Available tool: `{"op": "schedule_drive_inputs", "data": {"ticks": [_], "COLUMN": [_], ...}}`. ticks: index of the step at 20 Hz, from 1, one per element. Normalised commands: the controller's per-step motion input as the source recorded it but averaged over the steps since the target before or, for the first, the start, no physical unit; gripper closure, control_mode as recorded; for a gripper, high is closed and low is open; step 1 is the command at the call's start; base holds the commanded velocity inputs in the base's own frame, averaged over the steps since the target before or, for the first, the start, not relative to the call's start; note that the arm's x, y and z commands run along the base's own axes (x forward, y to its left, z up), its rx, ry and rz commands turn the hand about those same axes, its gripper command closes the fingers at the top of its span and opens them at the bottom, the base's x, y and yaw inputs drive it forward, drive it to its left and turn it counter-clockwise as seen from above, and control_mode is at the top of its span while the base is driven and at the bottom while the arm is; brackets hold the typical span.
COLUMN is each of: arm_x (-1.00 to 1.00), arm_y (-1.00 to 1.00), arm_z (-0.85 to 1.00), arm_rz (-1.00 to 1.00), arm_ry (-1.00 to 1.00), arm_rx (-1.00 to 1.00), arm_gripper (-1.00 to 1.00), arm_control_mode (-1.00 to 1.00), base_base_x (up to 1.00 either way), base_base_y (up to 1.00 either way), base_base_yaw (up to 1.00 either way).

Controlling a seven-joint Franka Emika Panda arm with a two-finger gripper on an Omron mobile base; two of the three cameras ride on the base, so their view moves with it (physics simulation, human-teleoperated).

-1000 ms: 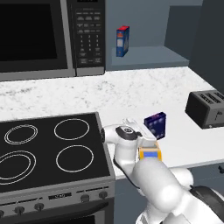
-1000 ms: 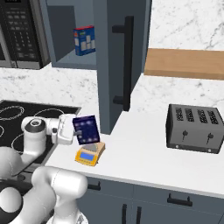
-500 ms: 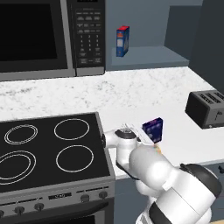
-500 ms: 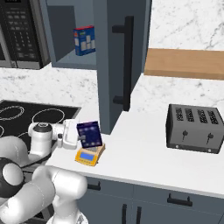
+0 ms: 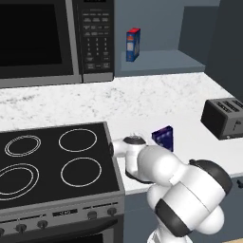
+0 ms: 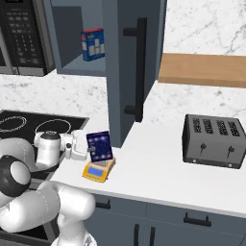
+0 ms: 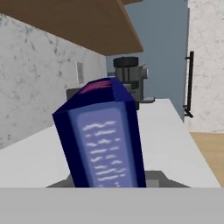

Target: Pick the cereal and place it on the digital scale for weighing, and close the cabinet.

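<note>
From the right, the cereal (image 6: pixel 100 146) sits tilted on the digital scale (image 6: pixel 98 169), the gripper (image 6: pixel 82 148) beside it, grip unclear; the arm hides the scale from the left.

From my end the cereal (image 6: pixel 99 146) sits tilted on the digital scale (image 6: pixel 97 170), stove (image 5: pixel 52 166) to its left, toaster (image 6: pixel 214 141) right, open cabinet (image 6: pixel 126 67) behind

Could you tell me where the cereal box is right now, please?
In the right base view, the cereal stands tilted on the digital scale, beside the gripper, near the open cabinet door.
</note>
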Motion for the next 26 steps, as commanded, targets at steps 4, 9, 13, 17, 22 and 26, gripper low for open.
{"op": "schedule_drive_inputs", "data": {"ticks": [4,9,13,17,22,26], "arm_x": [0.09,-0.05,-0.01,-0.10,-0.28,-0.12], "arm_y": [0.00,0.20,0.19,0.01,0.00,-0.01], "arm_z": [-0.34,-0.17,0.00,0.00,0.00,0.00], "arm_rz": [0.00,0.00,0.00,0.00,0.00,0.00], "arm_ry": [-0.01,0.02,-0.04,-0.07,0.00,0.01], "arm_rx": [0.00,0.00,0.00,0.02,0.00,0.00], "arm_gripper": [1.00,1.00,1.00,1.00,1.00,1.00], "arm_control_mode": [-1.00,-1.00,-1.00,-1.00,-1.00,-1.00], "base_base_x": [0.00,0.00,0.00,0.00,0.00,0.00], "base_base_y": [0.00,0.00,0.00,0.00,0.00,0.00], "base_base_yaw": [0.00,0.00,0.00,0.00,0.00,0.00]}}
